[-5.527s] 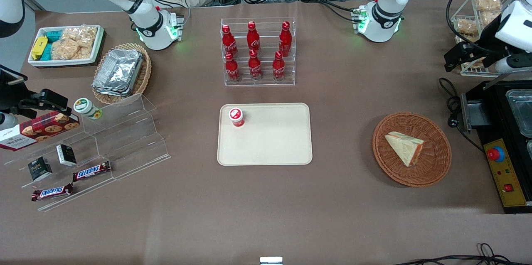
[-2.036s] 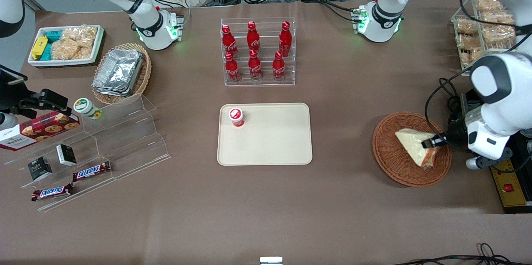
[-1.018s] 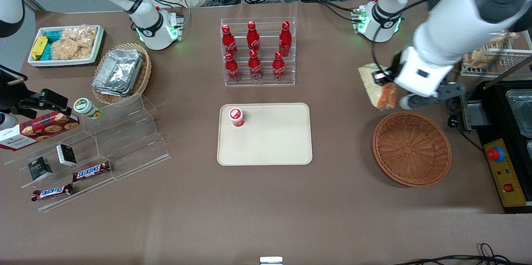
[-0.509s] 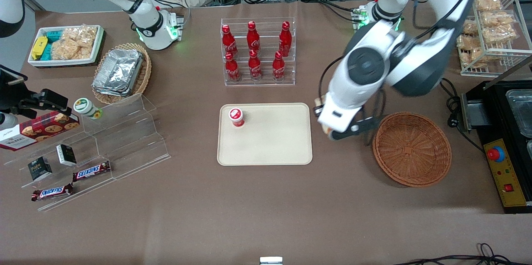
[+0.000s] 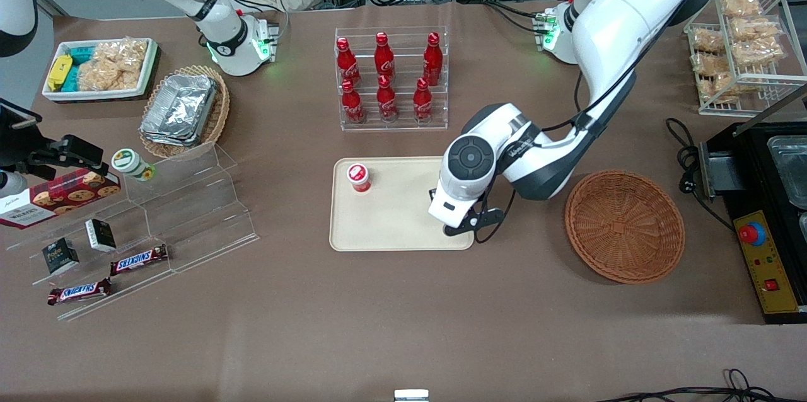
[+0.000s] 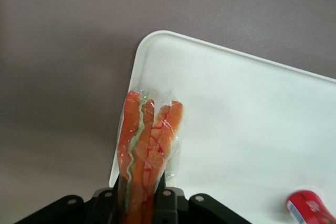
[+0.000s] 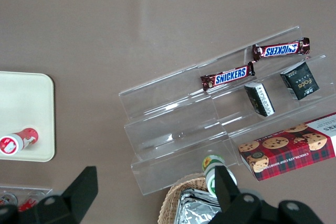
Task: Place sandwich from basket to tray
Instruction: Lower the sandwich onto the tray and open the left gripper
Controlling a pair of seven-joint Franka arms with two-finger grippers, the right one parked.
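Observation:
My left gripper (image 6: 140, 195) is shut on the sandwich (image 6: 149, 140), whose orange-red filling edge in clear wrap sticks out from between the fingers. It holds the sandwich above the corner of the cream tray (image 6: 252, 114), at the tray's end toward the working arm. In the front view the arm's wrist (image 5: 470, 166) hangs over that end of the tray (image 5: 391, 225) and hides the sandwich. The round reddish-brown basket (image 5: 624, 225) stands empty beside the tray, toward the working arm's end.
A small red-capped bottle (image 5: 359, 177) stands on the tray's other end. A rack of red cola bottles (image 5: 391, 77) stands farther from the front camera than the tray. A clear stepped shelf with snacks (image 5: 145, 225) lies toward the parked arm's end.
The gripper closed on the sandwich in the basket, lifted it out, and carried it sideways to above the tray's near end. The basket is now empty.

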